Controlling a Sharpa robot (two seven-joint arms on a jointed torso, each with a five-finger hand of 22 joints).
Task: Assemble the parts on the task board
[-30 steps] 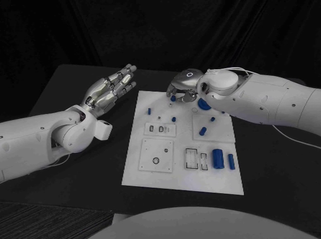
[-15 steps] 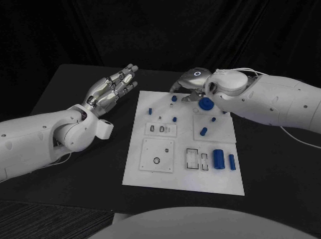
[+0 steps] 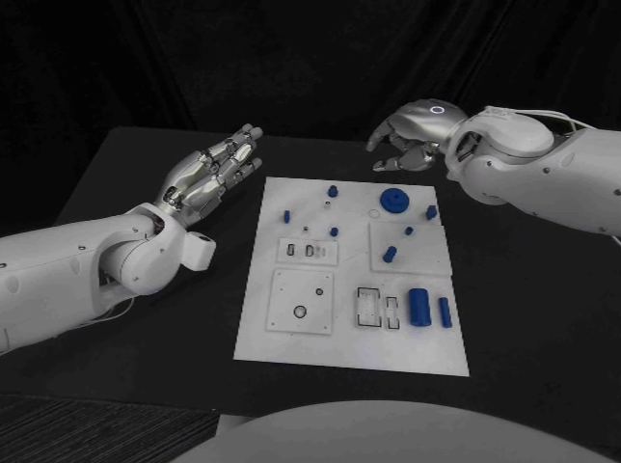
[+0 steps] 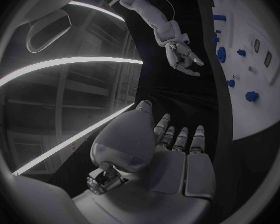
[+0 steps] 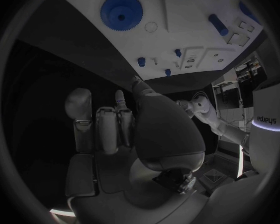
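Observation:
The white task board [image 3: 352, 349] lies in the middle of the black table. A blue gear [image 3: 394, 201] sits flat near its far edge, and also appears in the right wrist view as the gear [image 5: 122, 12]. Small blue pegs [image 3: 332, 191] stand around it, and two blue cylinders [image 3: 419, 307] lie near the board's right front. My right hand [image 3: 411, 137] hovers beyond the board's far edge, above the table, fingers loosely bent and apart, holding nothing. My left hand [image 3: 216, 172] is raised left of the board, fingers stretched out, empty.
Square and slotted white inserts [image 3: 303, 301] take up the board's front half. Black table [image 3: 533, 318] surrounds the board on all sides. In the left wrist view the board [image 4: 264, 99] runs past my right hand [image 4: 182, 57].
My right hand has let go of a small blue peg and lifted back and to the right, off the board. The gear stays on the board. The left hand has not moved.

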